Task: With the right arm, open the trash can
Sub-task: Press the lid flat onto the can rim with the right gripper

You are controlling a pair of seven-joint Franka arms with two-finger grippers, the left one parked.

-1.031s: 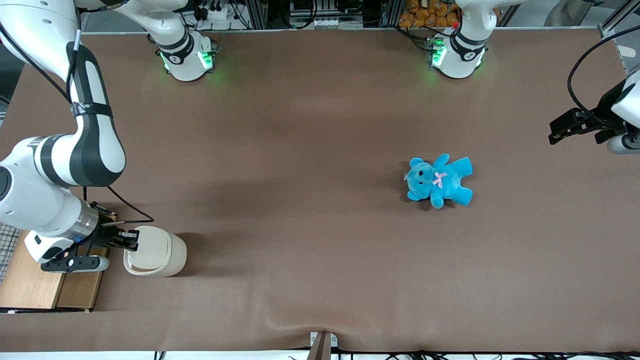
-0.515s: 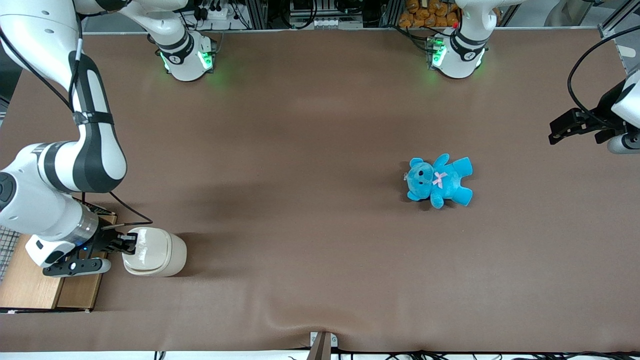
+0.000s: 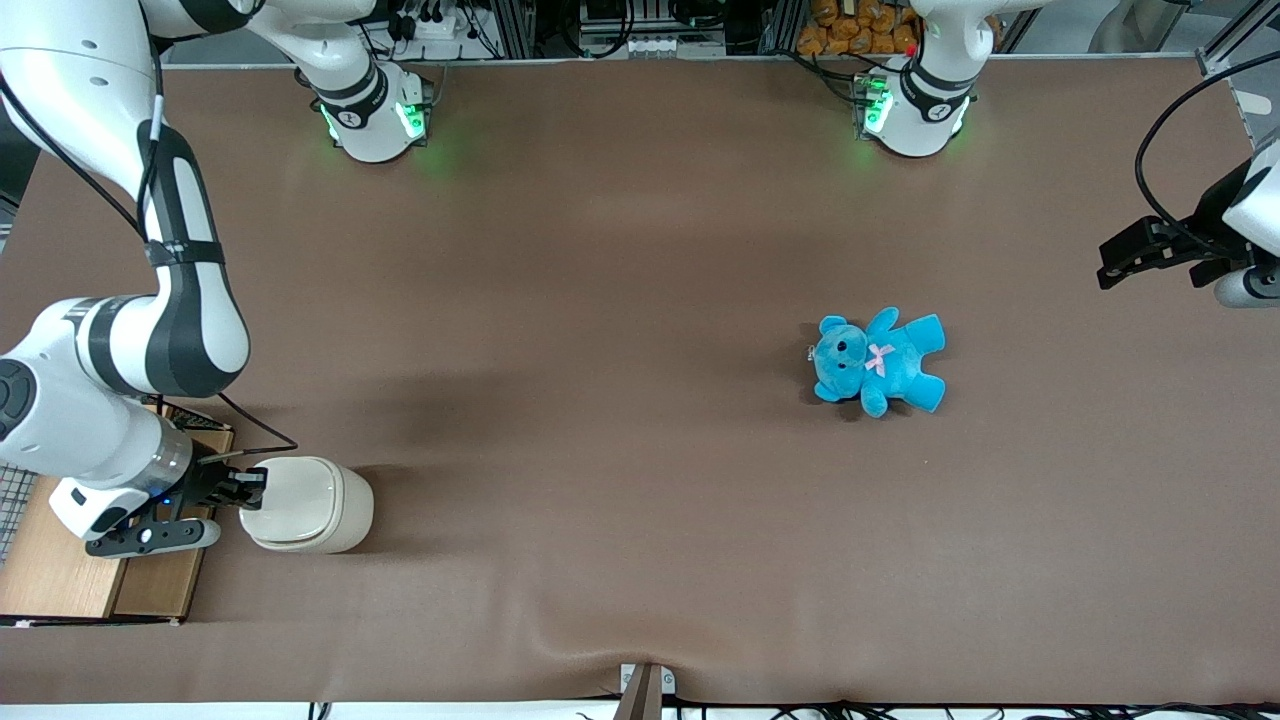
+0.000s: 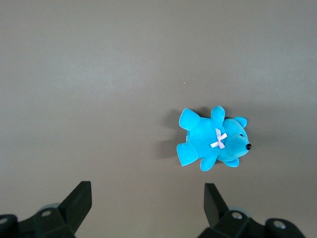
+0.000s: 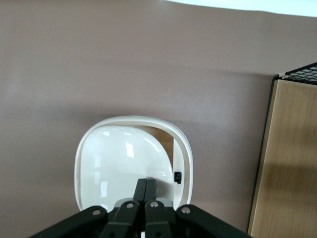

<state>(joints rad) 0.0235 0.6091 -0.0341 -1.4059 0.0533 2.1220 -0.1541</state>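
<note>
Closed black gripper (image 3: 243, 489) pressed at the lid edge of the cream trash can (image 3: 305, 505), fingers (image 5: 146, 191) together, lid (image 5: 121, 166) tipped with a gap showing; can at 3 o'clock from the gripper. Wooden box (image 3: 70, 560) alongside at 9 o'clock. Blue teddy bear (image 3: 878, 362) well apart toward the parked arm's end, roughly 2 o'clock, not obstructing.

Lid: the flat glossy lid (image 5: 119, 163) of the small cream-white plastic trash can (image 3: 305, 505) now stands raised off the rim, leaving a gap into the bin; a second ago it sat lower.

Gripper: the black two-finger gripper (image 3: 245, 488) of the large white right arm (image 3: 130, 330) has shifted slightly toward the working arm's end of the table, fingers (image 5: 146, 191) pressed together at the lid's edge.

Trash can: its top outline looks slightly wider than a second ago.
</note>
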